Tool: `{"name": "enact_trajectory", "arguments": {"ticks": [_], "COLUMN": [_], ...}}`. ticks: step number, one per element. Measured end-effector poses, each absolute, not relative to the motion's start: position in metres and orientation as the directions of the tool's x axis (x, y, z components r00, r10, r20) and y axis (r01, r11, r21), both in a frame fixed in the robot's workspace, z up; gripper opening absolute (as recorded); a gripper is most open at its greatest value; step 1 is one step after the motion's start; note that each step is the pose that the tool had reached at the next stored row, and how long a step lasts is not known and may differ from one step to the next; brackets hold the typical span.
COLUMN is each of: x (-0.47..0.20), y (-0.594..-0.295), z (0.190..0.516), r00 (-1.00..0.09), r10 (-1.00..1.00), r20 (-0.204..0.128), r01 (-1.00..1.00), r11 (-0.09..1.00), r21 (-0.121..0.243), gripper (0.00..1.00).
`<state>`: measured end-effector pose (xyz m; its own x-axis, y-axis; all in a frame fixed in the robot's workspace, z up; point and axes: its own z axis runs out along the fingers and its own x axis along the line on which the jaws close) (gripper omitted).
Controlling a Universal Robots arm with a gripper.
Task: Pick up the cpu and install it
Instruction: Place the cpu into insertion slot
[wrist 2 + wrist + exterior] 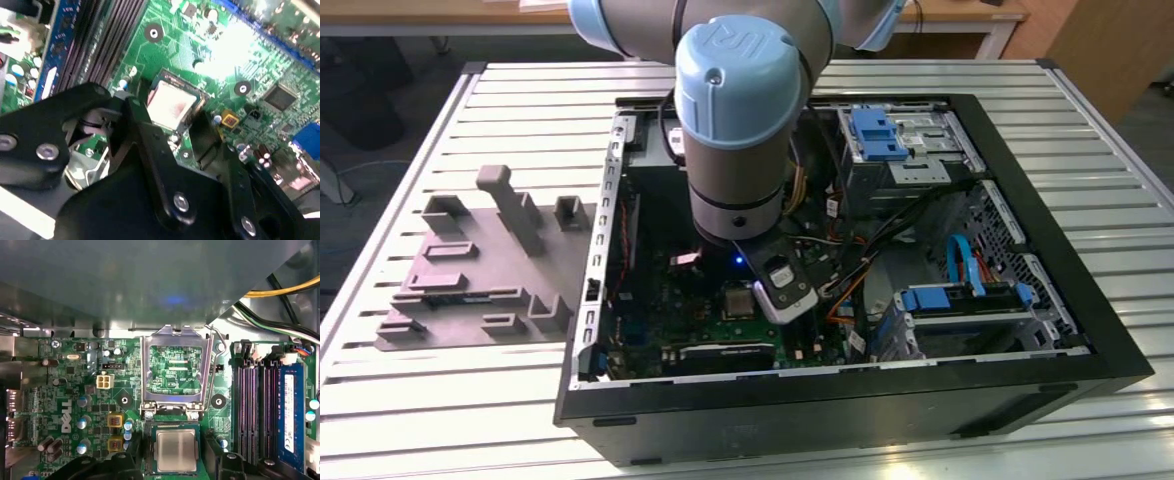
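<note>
Cpu lies flat in the socket on the green motherboard, silvery top upward, as seen in both wrist views. Jaws are spread, one dark finger on either side of the socket. The cpu sits between them with a gap on each side. Load plate is hinged open beside the socket. In the exterior view the cpu sits at lower centre of frame, inside the open case on the slatted worktop, just below the arm.

Clearance | my gripper spread astride the cpu, gaps both sides | raised load plate stands just beside the socket | memory slots near | cables hang well apart
</note>
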<state>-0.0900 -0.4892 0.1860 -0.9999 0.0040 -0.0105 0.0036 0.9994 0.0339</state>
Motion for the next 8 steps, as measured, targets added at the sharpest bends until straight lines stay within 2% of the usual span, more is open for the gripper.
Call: {"name": "enact_trajectory", "arguments": {"ticks": [8], "x": [-0.09], "y": [-0.4892], "z": [0.1898], "r00": [-1.0], "r10": [0.004], "r20": [-0.01], "r01": [0.004], "r11": [0.999], "r21": [0.034], "gripper": [0.6]}}
